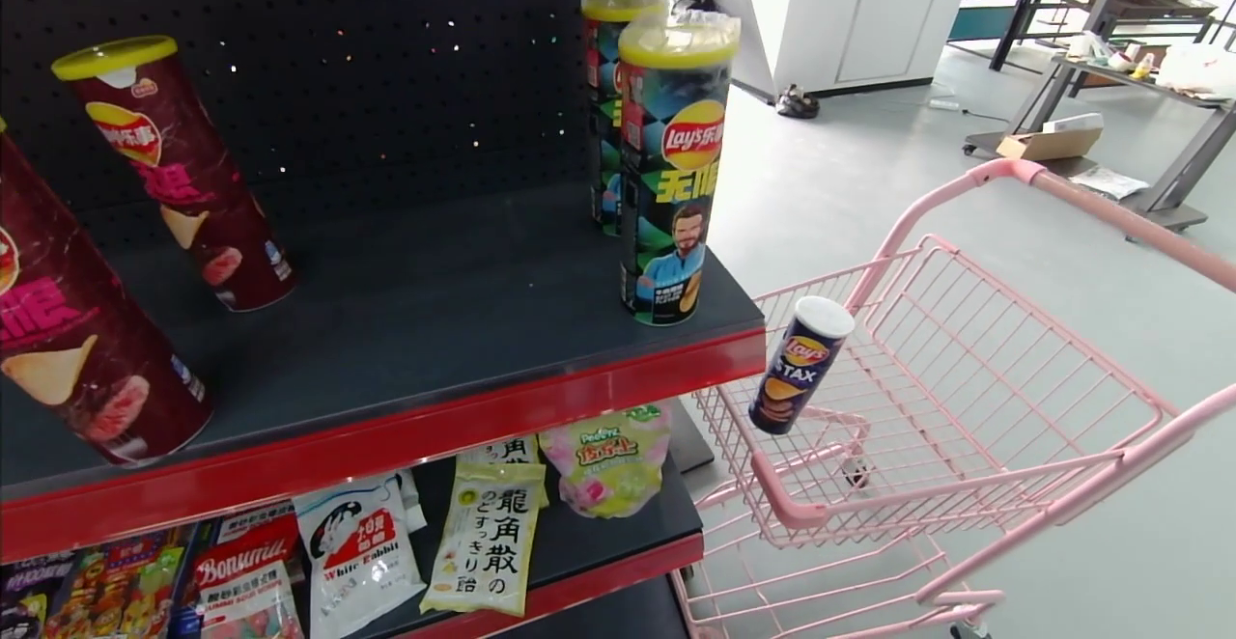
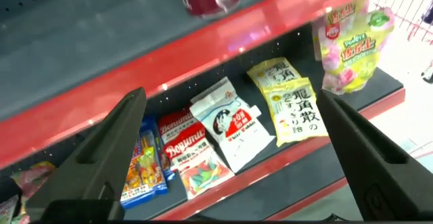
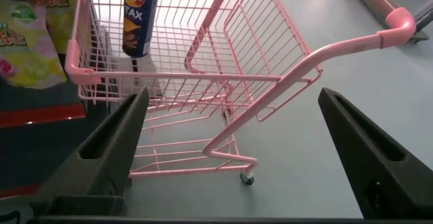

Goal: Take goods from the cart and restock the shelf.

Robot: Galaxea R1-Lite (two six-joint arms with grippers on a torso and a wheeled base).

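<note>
Two maroon chip tubes (image 1: 174, 171) stand at the left of the upper shelf (image 1: 435, 415), two black-and-green tubes (image 1: 671, 185) at its right end. One dark blue chip can (image 1: 800, 364) leans in the pink cart (image 1: 1004, 169), so restocking looks unfinished. The left gripper (image 2: 231, 93) faces the snack packets (image 2: 230, 126), fingers spread and holding nothing. The right gripper (image 3: 233, 92), likewise spread, faces the cart.

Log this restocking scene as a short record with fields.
cart: pink wire, right of the shelves
in cart: one dark blue chip can, at the basket's shelf-side corner
top shelf: two maroon cans at left, two green cans at right
lower shelf: snack bags
left gripper: open, in front of the lower shelf
right gripper: open, in front of the cart
</note>
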